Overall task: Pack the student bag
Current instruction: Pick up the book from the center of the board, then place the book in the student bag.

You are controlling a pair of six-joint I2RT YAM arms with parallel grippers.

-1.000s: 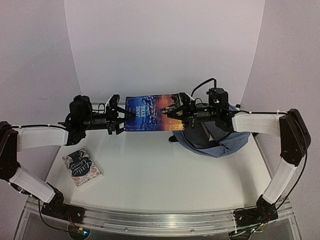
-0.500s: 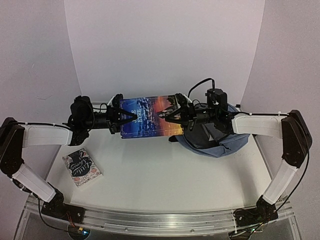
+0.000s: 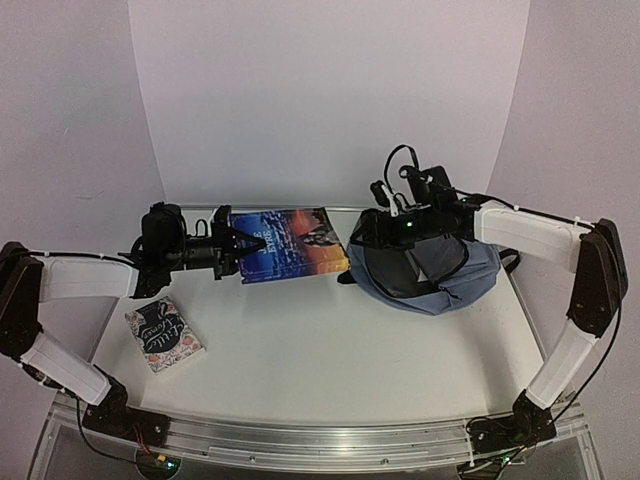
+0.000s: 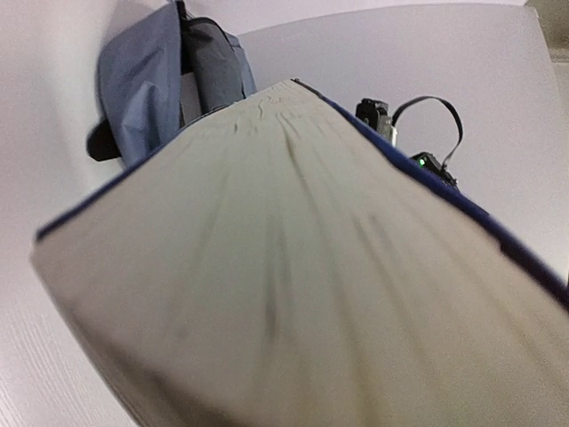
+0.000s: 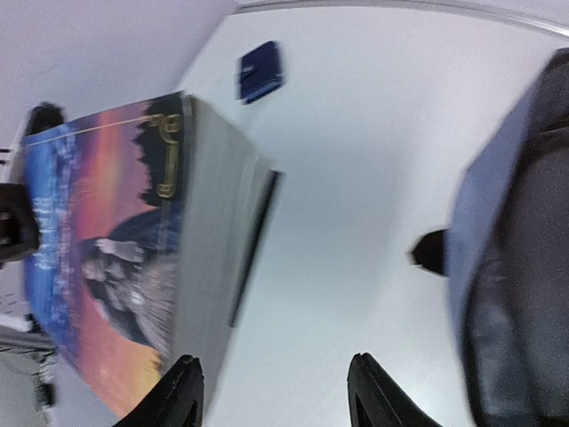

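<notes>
Closest to me, well to the left of the student bag (image 3: 430, 275), a small floral book (image 3: 165, 336) is lying flat on the bench (image 3: 300, 340). Nothing is touching it, and I take it to be waiting its turn.

Further back, left of the bag, the left fingers (image 3: 230, 250) are pinching the Jane Eyre book (image 3: 292, 243) by the edge farthest from the bag. They are carrying it alone, cover up. Its free end is pointing at the bag and hanging just short of it. Gripping the far edge looks deliberate to me, since it is leaving the leading end clear to slide in first. On the left wrist camera the page block is filling nearly the whole view, with the bag's blue fabric and dark inside showing beyond it.

Farther back again, the right fingers (image 3: 372, 228) are hovering over the side of the bag nearest the book. They are spread apart and gripping nothing. The right wrist view is showing only bare bench between them, with the book on one side and the bag on the other. I judge they are keeping clear of the book's path, or getting ready to hold the mouth open.

The bag itself is slumping at the right rear of the bench, its dark mouth gaping toward the book. The packing seems barely under way, with neither book inside.
</notes>
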